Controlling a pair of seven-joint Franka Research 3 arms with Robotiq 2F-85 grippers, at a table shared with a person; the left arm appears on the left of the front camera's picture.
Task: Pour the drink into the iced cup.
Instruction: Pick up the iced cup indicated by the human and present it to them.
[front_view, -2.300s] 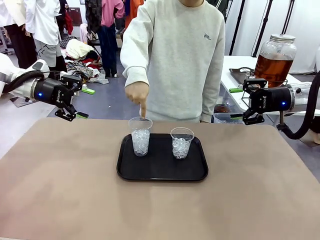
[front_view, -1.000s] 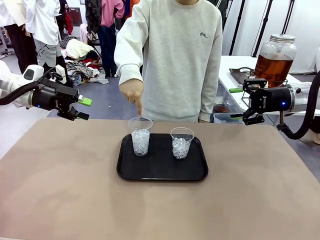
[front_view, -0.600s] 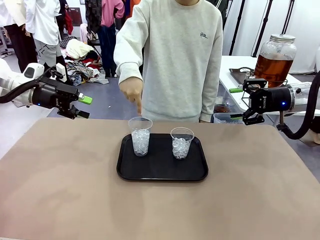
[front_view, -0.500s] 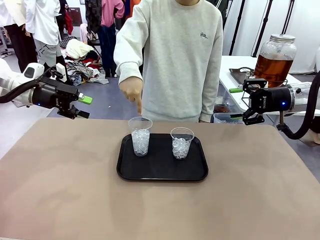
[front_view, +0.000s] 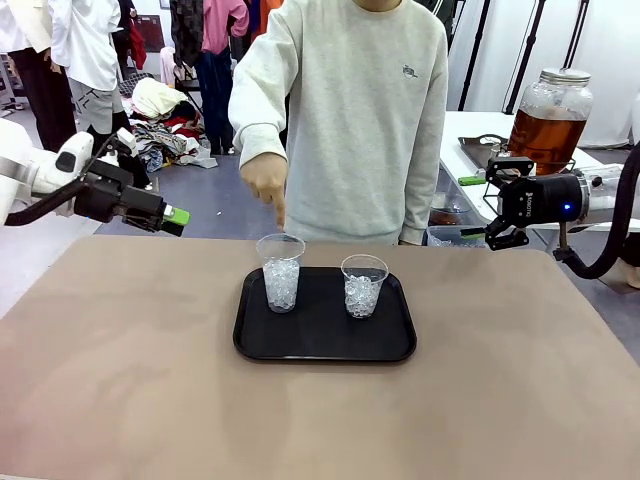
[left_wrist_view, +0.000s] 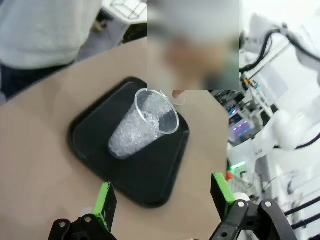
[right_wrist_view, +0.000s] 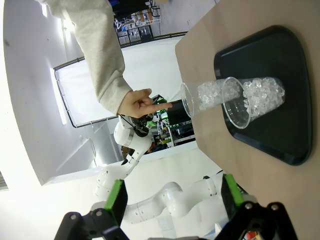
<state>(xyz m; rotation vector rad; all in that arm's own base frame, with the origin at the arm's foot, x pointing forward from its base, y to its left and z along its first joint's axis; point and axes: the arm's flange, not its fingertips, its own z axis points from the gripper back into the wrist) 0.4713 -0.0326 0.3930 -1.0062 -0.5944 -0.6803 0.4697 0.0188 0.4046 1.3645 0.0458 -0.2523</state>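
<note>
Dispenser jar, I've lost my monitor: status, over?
Left fingers open, right fingers open, both empty. Dispenser jar untouched on side table, far right. Person's hand pointing over left iced cup on tray.

Black tray on tan table

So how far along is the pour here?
Set up: two iced cups, left cup and right cup, stand on the black tray, no drink in either. In hand: the person's hand points down at the left cup; left tool and right tool hang open and empty. Left: the amber drink sits in the dispenser jar behind the right tool, so all pouring remains.
</note>
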